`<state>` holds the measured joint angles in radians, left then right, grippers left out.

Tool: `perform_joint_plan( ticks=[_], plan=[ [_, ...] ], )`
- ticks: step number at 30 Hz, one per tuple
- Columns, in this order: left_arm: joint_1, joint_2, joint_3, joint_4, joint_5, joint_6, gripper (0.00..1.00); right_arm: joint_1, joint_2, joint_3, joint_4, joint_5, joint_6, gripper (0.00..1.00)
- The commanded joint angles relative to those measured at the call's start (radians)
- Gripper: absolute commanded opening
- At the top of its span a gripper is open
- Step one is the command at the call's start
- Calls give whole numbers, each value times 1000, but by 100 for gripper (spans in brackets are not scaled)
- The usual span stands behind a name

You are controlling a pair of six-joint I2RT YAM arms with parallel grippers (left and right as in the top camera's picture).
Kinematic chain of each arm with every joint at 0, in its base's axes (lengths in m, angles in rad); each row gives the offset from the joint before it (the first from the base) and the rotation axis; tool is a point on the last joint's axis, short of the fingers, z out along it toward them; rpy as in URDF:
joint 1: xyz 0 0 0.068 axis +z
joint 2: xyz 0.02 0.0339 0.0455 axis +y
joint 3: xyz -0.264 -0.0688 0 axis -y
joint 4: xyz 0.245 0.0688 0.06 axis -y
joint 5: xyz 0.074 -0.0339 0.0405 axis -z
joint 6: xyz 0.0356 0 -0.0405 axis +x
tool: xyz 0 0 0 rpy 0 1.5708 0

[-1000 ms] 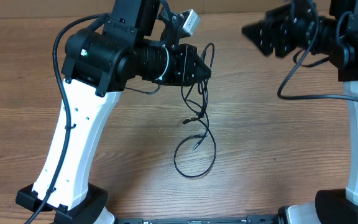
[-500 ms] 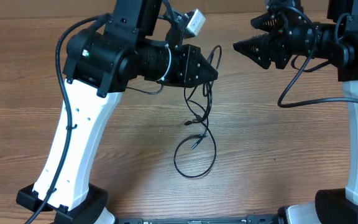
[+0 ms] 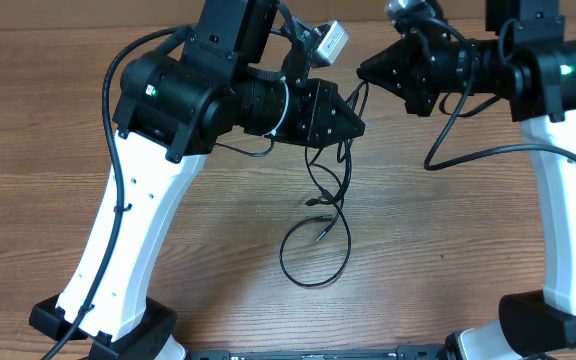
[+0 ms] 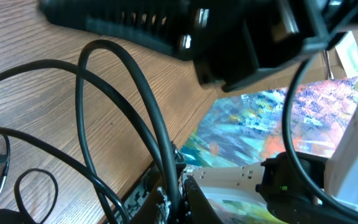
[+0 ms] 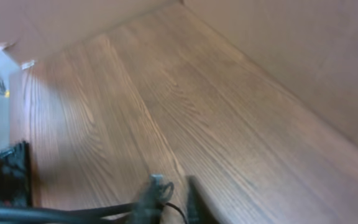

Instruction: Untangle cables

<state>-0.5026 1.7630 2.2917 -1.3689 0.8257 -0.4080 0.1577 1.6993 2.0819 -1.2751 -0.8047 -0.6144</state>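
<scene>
One small tangle of cables (image 3: 313,284), hung up in the middle

Thin, black and bendy, with small plug ends (image 3: 314,201). Pinched at the top by the closed left gripper (image 3: 359,125), just above the middle of the overhead view. Hanging down to the table (image 3: 448,250), with one round loop lying flat, lower middle. Right gripper (image 3: 362,68) close by, upper middle; nearly closed.

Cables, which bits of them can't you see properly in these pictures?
Overhead: the top of the cables vanishes behind the left gripper, near the right gripper, so the hold is hidden.
Right wrist: blurred, with the fingers cut off by the bottom edge.
Left wrist: strands run off the left and bottom edges.
</scene>
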Motion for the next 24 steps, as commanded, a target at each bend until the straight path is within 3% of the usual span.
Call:
perform_joint_plan(
  ticks=[1,2,3,8,16,19,21,23,24],
  plan=[
    [-2,-19,17,4,21,38,7,5,20,6,1,-16,8,22],
    [-2,-19,17,4,21,38,7,5,21,6,1,-16,8,6],
    [-2,-19,17,4,21,38,7,5,22,6,2,-16,8,4],
    [-2,-19,17,-16,21,50,7,0,22,6,48,35,50,4],
    [-2,-31,17,-99,14,114,4,-31,22,6,240,263,335,4],
    [-2,-43,17,-114,-18,135,4,-35,22,6,254,240,356,5],
    [-2,-50,17,-117,-57,135,6,-35,22,6,232,190,342,52],
    [-1,-55,17,-116,-105,136,9,-34,22,6,192,136,267,67],
    [0,-57,17,-116,-132,141,10,-35,22,6,160,109,209,69]
  ],
)
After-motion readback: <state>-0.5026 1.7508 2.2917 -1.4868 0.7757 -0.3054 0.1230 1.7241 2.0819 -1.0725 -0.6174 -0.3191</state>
